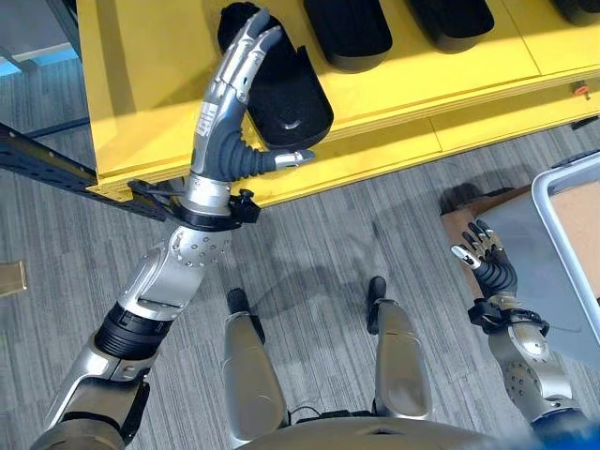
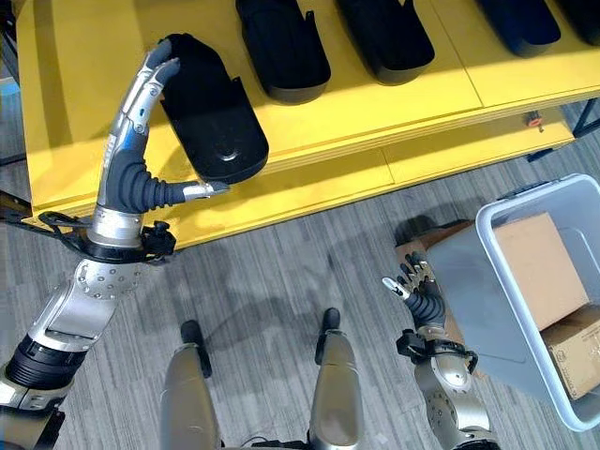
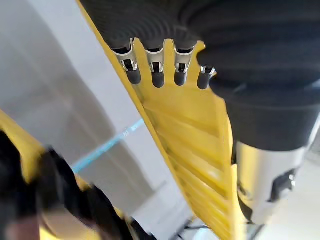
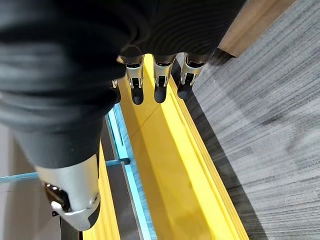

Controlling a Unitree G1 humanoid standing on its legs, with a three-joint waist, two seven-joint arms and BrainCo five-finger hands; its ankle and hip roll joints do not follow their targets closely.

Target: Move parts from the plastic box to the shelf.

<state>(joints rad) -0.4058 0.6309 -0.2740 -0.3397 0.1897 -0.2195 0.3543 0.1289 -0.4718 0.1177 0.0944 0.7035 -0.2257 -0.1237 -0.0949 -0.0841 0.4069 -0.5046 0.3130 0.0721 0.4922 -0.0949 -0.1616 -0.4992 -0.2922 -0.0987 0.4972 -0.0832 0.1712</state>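
Observation:
A black moulded part (image 1: 286,89) lies on the yellow shelf (image 1: 150,94) near its front edge. My left hand (image 1: 220,122) reaches over the shelf, open. Its straight fingers (image 1: 251,42) lie along the part's left side, and the thumb (image 1: 292,159) points out past the part's near end. My right hand (image 2: 422,295) hangs low at the right beside the grey plastic box (image 2: 487,309), open and holding nothing. In the box lie brown cardboard boxes (image 2: 534,267).
Further black parts (image 2: 281,47) (image 2: 384,37) (image 2: 520,23) lie in a row along the shelf behind. A dark shelf rail (image 1: 47,159) juts out at the left. Grey carpet (image 1: 356,234) spreads between the shelf and the plastic box.

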